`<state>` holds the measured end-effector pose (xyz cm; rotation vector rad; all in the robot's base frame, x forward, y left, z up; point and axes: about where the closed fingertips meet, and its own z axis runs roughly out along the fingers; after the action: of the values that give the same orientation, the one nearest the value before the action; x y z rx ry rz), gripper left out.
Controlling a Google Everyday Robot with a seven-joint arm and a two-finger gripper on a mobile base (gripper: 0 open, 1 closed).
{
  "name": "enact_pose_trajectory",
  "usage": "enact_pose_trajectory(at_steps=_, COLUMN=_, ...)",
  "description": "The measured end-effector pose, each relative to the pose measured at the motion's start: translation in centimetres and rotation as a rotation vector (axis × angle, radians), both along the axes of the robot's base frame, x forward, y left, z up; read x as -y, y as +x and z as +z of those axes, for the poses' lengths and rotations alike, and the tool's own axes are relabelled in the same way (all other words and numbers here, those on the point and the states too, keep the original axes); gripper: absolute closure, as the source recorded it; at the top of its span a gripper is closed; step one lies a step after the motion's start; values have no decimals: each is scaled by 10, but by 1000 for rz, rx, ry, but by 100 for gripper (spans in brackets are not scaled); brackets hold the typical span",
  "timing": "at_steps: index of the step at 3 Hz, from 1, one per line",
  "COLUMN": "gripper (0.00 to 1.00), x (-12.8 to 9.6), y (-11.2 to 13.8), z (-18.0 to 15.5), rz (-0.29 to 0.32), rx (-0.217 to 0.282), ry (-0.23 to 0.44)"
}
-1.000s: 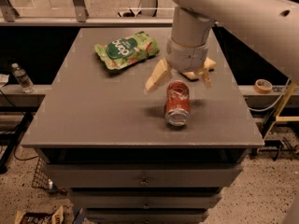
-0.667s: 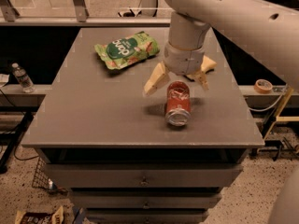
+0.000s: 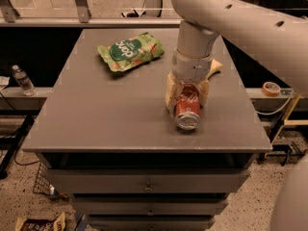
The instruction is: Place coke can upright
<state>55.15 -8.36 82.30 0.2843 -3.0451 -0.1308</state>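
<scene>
The coke can (image 3: pixel 187 113) lies on its side near the front right of the grey table (image 3: pixel 96 119), its silver end facing the front edge. My gripper (image 3: pixel 187 104) has come down over the can's rear half. Its two tan fingers (image 3: pixel 170 93) stand one on each side of the can, closing in on its sides. The can rests on the table top. The arm hides the can's far end.
A green snack bag (image 3: pixel 130 51) lies at the back left of the table. A yellow sponge (image 3: pixel 215 65) peeks out behind the arm at the right. A water bottle (image 3: pixel 23 80) stands on a ledge to the left, and a tape roll (image 3: pixel 271 88) lies to the right.
The gripper has dropped down onto the can, and its fingers have swung in from a wide spread toward the can's sides. The can has shifted slightly to the right.
</scene>
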Motion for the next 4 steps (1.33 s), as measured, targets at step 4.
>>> enact_pose_trajectory(at_steps=4, gripper=100, x=-4, y=-3, z=104, rz=305, rx=500, ry=289)
